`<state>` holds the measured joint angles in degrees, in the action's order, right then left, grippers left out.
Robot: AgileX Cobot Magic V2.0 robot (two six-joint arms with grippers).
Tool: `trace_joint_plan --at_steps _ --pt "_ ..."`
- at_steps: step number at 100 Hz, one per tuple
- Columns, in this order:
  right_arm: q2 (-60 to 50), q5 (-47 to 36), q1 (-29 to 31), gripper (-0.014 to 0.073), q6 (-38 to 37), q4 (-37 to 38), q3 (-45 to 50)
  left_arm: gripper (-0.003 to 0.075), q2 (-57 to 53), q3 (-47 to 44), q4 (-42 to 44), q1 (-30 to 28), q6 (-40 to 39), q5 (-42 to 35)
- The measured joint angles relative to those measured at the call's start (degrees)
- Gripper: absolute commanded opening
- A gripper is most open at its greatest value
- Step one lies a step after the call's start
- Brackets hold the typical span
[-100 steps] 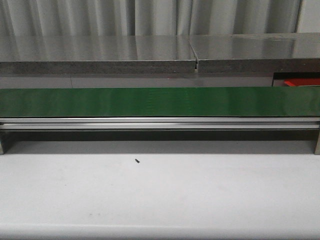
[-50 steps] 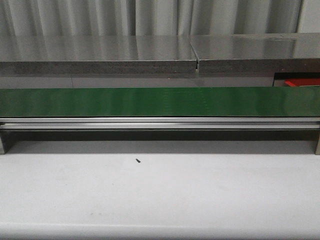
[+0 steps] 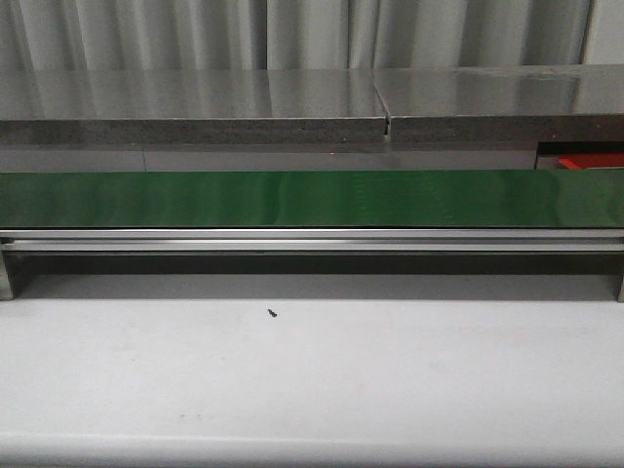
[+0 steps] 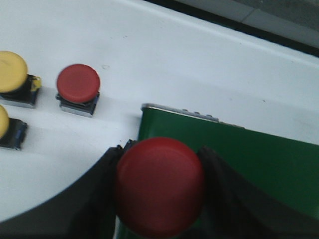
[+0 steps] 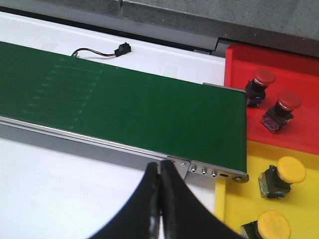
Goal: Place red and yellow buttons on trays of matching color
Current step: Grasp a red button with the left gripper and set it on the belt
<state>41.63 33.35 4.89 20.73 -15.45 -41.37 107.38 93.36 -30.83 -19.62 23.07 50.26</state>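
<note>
The left gripper (image 4: 160,199) clamps a red dome-capped push button (image 4: 159,186) over the end edge of the green conveyor belt (image 4: 239,159), probably to set it down for transport. One red (image 4: 78,84) and two yellow buttons (image 4: 12,74) wait on the white tabletop (image 4: 199,64) beside that end. The right gripper (image 5: 159,199), fingers pressed together and empty, hovers by the belt's far end. There the red tray (image 5: 294,64) and yellow tray (image 5: 234,209) each hold two matching buttons.

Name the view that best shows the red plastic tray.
The right wrist view: the red plastic tray shows there holding two red buttons. The front view catches only a red sliver at far right; the left wrist view shows none.
</note>
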Motion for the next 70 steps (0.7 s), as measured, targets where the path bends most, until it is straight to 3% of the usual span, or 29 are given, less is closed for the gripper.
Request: trace_joint_plan --at_steps 28,55,62,70 --pt "0.00 0.00 0.00 -0.0118 0.00 0.00 0.00 0.0114 -0.95 -7.99 0.00 5.33 3.68 -2.43" --pt "0.00 0.00 0.00 -0.0118 0.00 0.00 0.00 0.0125 -1.18 -12.58 -0.80 6.10 4.30 -7.85" --pt "0.00 0.00 0.00 -0.0118 0.00 0.00 0.00 0.0165 -1.18 -12.72 -0.91 6.10 4.58 -8.03" --pt "0.00 0.00 0.00 -0.0118 0.00 0.00 0.00 0.0296 -1.18 -12.75 -1.29 6.10 5.32 -8.18"
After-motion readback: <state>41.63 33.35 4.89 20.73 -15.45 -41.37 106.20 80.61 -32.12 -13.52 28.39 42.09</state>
